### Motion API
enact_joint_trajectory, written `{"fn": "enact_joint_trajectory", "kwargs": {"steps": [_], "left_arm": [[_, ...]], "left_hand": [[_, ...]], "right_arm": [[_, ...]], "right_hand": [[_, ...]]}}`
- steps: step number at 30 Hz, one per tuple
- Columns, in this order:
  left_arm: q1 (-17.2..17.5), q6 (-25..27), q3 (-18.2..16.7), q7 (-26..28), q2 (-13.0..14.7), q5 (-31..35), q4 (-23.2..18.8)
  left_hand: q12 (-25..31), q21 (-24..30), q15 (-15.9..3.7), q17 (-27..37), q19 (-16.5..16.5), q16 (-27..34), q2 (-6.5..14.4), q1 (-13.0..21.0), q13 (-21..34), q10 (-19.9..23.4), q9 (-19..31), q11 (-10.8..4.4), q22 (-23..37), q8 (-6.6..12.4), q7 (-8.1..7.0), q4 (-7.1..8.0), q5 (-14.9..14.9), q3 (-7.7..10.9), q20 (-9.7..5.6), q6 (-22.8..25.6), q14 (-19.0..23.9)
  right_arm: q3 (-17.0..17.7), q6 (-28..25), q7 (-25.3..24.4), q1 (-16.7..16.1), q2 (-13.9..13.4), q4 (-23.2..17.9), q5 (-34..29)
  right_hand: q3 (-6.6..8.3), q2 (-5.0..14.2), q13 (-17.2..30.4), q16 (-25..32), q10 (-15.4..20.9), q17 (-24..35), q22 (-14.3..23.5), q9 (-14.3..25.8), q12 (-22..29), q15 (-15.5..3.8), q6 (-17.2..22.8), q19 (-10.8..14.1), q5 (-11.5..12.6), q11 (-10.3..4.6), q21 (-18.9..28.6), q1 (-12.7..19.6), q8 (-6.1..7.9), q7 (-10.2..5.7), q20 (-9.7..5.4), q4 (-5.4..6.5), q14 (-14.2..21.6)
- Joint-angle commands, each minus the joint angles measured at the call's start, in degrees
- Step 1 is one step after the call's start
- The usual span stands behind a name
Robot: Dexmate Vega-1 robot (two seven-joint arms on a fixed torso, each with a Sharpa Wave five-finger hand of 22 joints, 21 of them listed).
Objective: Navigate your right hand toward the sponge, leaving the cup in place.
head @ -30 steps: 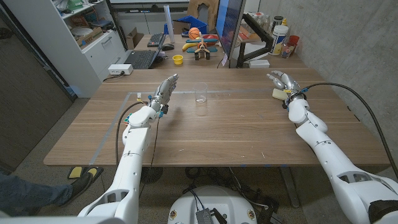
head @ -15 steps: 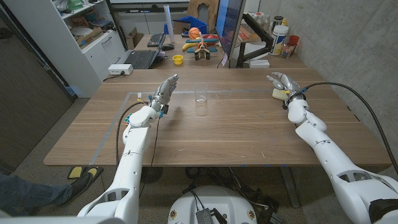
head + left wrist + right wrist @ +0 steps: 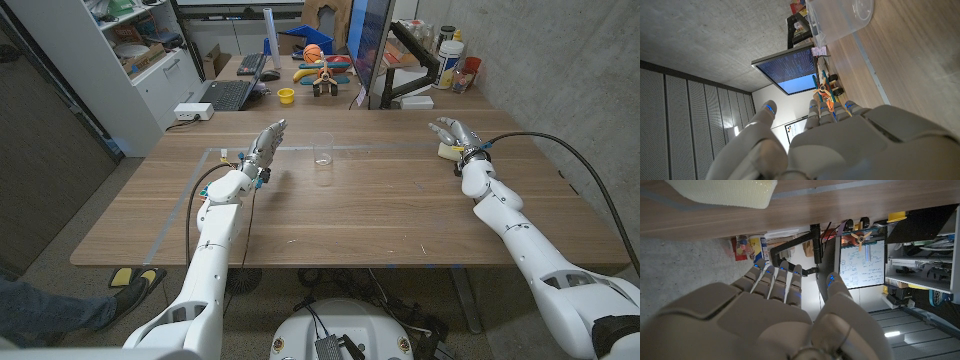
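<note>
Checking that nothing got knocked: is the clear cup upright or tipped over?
Upright. In the head view the cup stands on the table with its open rim up, apart from both hands.

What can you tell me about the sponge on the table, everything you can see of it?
The sponge is a pale yellow, soft-looking block with rounded corners and a finely pitted surface, seen close in the right wrist view. It lies flat on the wooden table on the robot's right side, well away from the clear cup. The right hand is above it with fingers apart; whether they touch it cannot be told.
</note>
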Motion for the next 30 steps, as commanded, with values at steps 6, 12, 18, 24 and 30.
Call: {"fn": "enact_joint_trajectory", "kwargs": {"steps": [6,12,18,24,30], "left_arm": [[-0.9,0.5,0.6,0.0,0.2,0.9,0.6],[-1.1,0.6,0.7,0.1,0.2,1.1,0.6],[-1.1,0.6,0.7,0.2,0.1,1.1,0.6],[-1.1,0.6,0.6,0.3,0.0,1.0,0.6],[-1.2,0.4,0.6,0.3,-0.1,1.0,1.2]], "left_hand": [[0.3,-0.1,-0.03,0.1,-2.1,0.2,0.3,0.3,0.2,0.3,0.3,-0.02,0.3,0.01,0.18,0.07,-0.2,-0.37,-0.13,0.3,-0.6],[0.3,-0.2,-0.06,0.1,-2.1,0.2,0.3,0.3,0.2,0.3,0.3,-0.07,0.3,0.00,0.18,0.08,-0.2,-0.44,-0.15,0.3,-0.6],[0.3,-0.2,-0.02,0.1,-2.1,0.2,0.3,0.3,0.2,0.3,0.3,-0.07,0.3,0.02,0.13,0.08,-0.2,-0.49,-0.08,0.3,-0.6],[0.3,-0.3,-0.02,0.1,-2.2,0.2,0.3,0.3,0.2,0.3,0.3,-0.14,0.3,0.00,0.07,0.07,-0.2,-0.54,-0.07,0.3,-0.6],[0.3,-0.3,-0.01,0.1,-2.2,0.2,0.4,0.3,0.2,0.3,0.3,0.11,0.3,-0.01,0.12,0.06,-0.2,-0.60,-0.43,0.3,-0.6]], "right_arm": [[-1.3,-1.5,-0.8,1.3,-0.3,2.5,-0.6],[-1.5,-2.2,-0.8,1.4,-0.7,2.5,-0.8],[-1.8,-3.1,-0.4,1.2,-1.1,1.8,-1.2],[-2.1,-4.0,0.3,1.3,-1.4,1.4,-1.5],[-2.4,-4.3,0.6,1.8,-1.3,2.5,-1.4]], "right_hand": [[0.28,0.15,0.3,0.1,-0.4,0.2,0.2,0.2,-0.2,-0.53,0.1,-0.2,0.4,0.00,-0.5,-0.4,-0.13,-0.16,-1.43,0.19,-0.4],[0.30,0.17,0.3,0.0,-0.5,0.2,0.2,0.2,-0.2,-0.46,0.0,-0.7,0.4,-0.07,-0.9,-0.4,-0.13,-0.16,-1.31,0.20,-0.7],[0.31,0.18,0.3,0.0,-0.6,0.2,0.2,0.2,-0.2,-0.58,-0.1,-0.8,0.4,-0.06,-1.1,-0.5,-0.11,-0.18,-1.32,0.20,-1.0],[0.31,0.18,0.3,0.0,-0.8,0.2,0.2,0.2,-0.2,-0.45,-0.1,-1.1,0.4,-0.17,-1.4,-0.5,-0.10,-0.21,-1.33,0.21,-1.2],[0.31,0.18,0.3,0.1,-0.9,0.2,0.2,0.2,-0.2,-0.42,-0.2,-1.2,0.4,0.09,-1.5,-0.6,-0.11,-0.10,-1.24,0.23,-1.3]]}}
